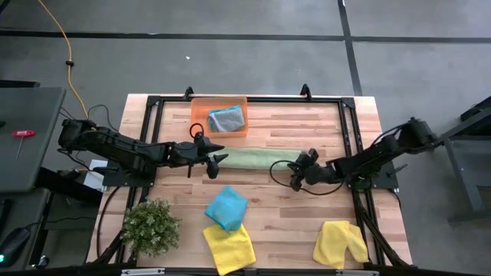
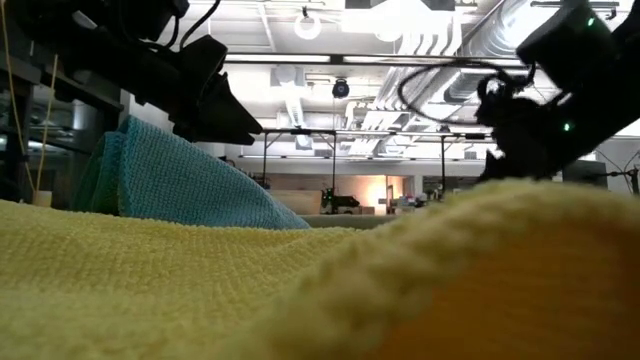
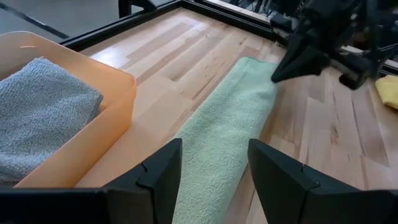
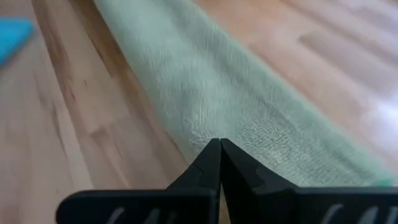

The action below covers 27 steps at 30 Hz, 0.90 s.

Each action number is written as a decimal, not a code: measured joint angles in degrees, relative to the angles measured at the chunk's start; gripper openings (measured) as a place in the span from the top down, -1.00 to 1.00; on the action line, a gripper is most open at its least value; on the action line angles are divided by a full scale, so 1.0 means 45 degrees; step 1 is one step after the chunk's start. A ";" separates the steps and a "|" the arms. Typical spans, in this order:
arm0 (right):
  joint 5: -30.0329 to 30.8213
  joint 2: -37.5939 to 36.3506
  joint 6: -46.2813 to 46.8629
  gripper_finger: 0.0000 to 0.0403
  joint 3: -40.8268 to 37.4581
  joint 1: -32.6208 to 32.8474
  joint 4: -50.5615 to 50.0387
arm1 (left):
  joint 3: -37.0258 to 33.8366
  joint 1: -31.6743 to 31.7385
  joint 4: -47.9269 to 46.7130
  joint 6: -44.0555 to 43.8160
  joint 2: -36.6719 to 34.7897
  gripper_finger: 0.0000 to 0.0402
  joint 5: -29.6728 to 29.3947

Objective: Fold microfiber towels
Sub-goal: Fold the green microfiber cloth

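Note:
A light green towel (image 1: 249, 159), folded into a long strip, lies flat on the table's middle. My left gripper (image 1: 215, 157) is open at the strip's left end, and in the left wrist view (image 3: 214, 171) its fingers stand on either side of the strip (image 3: 217, 143). My right gripper (image 1: 294, 175) is shut at the strip's right end. In the right wrist view its tips (image 4: 219, 149) sit at the towel's edge (image 4: 236, 118). A grey towel (image 1: 226, 119) lies folded in the orange tray (image 1: 196, 115). My right gripper's shut fingertips (image 4: 211, 155) stand at the near edge of the green towel's right end (image 4: 205, 134), coming in low from the table's right. I cannot tell whether they touch the cloth or have any of it between them.
A teal towel (image 1: 226, 207) and a yellow towel (image 1: 229, 247) lie near the front edge, with another yellow towel (image 1: 340, 243) at the front right. A bushy plant (image 1: 151, 225) stands at the front left. Black frame rails run along the table's edges.

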 joint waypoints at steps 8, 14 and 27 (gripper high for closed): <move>-0.0712 0.2006 0.0678 1.00 0.0031 0.0010 0.0623 | 0.0000 0.0000 -0.0002 -0.0028 0.0000 0.13 -0.0002; -0.0855 0.0896 -0.0475 1.00 0.0112 0.0000 0.0074 | 0.0000 0.0000 -0.0053 0.0066 0.0000 0.13 0.0002; -0.0271 -0.4225 -0.1106 1.00 0.0248 0.0000 -0.2289 | 0.0059 0.0005 -0.1813 -0.1023 0.1358 0.13 -0.0492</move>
